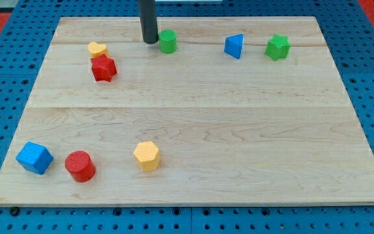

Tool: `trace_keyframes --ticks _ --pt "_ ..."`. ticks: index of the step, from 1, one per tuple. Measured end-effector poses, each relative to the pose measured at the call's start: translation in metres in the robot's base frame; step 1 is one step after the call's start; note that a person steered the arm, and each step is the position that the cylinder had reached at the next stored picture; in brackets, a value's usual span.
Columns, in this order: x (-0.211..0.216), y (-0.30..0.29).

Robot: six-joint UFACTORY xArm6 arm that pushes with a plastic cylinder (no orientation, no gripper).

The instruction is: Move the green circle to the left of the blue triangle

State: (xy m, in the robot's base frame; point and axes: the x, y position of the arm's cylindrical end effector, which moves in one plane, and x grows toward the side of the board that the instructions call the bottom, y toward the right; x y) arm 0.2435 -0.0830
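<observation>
**Ana:** Jaws? None on this arm, so nothing is wide, narrow or holding: it ends in a plain dark rod, and my tip is what does the work.

**Ben:** Where does the tip sit?

**Ana:** Near the view's top, just beside the green circle, on that block's left side, close enough that contact cannot be told either way.

**Ben:** And the target?

**Ana:** The blue triangle lies further toward the view's right in the same row, with a green star-like block beyond it. The circle is already left of the triangle, though well apart from it.

**Ben:** How should the circle handle?

**Ana:** It looks like a small, rigid, light block on smooth wood, so it probably slides easily. Being round, it may roll off the rod if pushed off-centre. There is no taking hold here; the sensible contact is the middle of its left flank, pushing rightward and stopping short of the triangle
</observation>
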Motion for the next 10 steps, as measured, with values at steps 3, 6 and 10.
trace_keyframes --ticks 3,6,10 --pt "0.028 0.035" --pt "0.06 0.036" --pt "0.091 0.122"
